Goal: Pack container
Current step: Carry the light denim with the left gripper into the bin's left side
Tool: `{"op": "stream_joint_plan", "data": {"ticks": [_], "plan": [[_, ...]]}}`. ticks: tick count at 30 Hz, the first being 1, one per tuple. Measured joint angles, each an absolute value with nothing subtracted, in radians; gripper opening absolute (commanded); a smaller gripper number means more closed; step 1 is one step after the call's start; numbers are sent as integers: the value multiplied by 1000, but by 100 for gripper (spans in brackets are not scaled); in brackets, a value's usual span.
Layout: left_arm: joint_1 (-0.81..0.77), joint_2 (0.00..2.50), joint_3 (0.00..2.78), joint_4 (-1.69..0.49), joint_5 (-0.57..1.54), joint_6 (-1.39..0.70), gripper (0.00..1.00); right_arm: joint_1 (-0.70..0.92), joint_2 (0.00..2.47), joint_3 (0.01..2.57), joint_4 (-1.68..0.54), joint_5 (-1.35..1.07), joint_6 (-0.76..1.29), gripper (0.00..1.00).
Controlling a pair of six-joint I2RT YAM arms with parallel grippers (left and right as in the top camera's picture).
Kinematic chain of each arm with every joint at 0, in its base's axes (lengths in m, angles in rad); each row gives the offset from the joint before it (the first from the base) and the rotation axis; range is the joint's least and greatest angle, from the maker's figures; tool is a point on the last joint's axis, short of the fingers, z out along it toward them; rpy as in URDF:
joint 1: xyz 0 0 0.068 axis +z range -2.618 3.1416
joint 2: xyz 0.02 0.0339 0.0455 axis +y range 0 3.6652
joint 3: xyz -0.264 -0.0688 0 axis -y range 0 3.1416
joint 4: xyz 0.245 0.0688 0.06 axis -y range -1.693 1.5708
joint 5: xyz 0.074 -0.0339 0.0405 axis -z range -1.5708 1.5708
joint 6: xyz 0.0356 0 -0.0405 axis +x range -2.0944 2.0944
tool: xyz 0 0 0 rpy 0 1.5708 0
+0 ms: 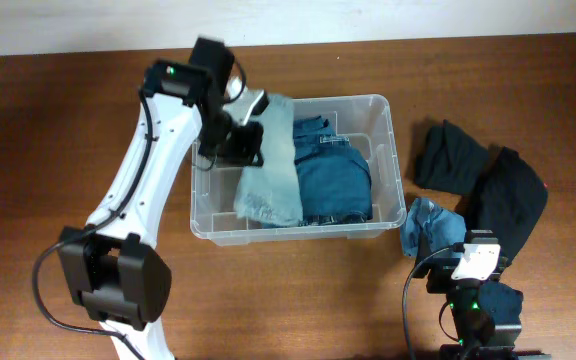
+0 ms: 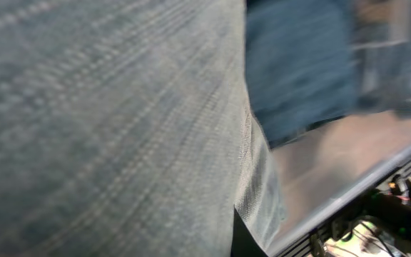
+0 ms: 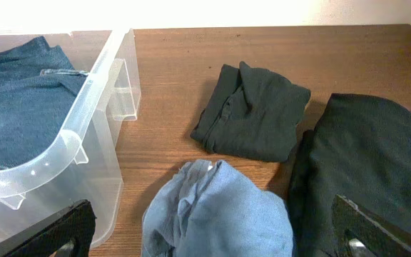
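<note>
**Left arm over the bin, right arm waiting by the loose clothes**

Your container (image 1: 396, 170) sits mid-bench (image 1: 68, 120), long side across the overhead view. Inside it, dark blue jeans (image 1: 336, 180) fill the right part, and a pale denim garment (image 1: 273, 170) hangs from your left gripper over the left part, its top end over the far rim.

Your left arm reaches in over the bin's left end, with the left fingers (image 1: 244, 148) clamped on that pale denim. In the left wrist camera, pale denim (image 2: 105, 121) fills nearly the whole view, blurred, with a patch of the darker jeans (image 2: 298, 64) beyond it.

On your right side, the right fingers (image 3: 59, 232) are spread wide with nothing between them, low at the near edge of the bench. Just ahead of them sits a crumpled light blue cloth (image 3: 216, 214), near the bin's corner (image 3: 70, 139). Past it lies a folded black garment (image 3: 252, 114), and a larger black garment (image 3: 377, 157) is spread to its right.
</note>
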State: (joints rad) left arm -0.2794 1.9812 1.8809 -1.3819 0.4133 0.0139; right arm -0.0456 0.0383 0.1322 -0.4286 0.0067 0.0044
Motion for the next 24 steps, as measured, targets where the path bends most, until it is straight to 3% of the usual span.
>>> {"op": "stream_joint_plan", "data": {"ticks": [9, 24], "plan": [[-217, 1979, 1724, -1279, 495, -5, 0, -46, 38, 132, -429, 6, 4, 98], [-481, 1852, 1987, -1187, 474, 7, 0, -46, 38, 132, -429, 6, 4, 98]]}}
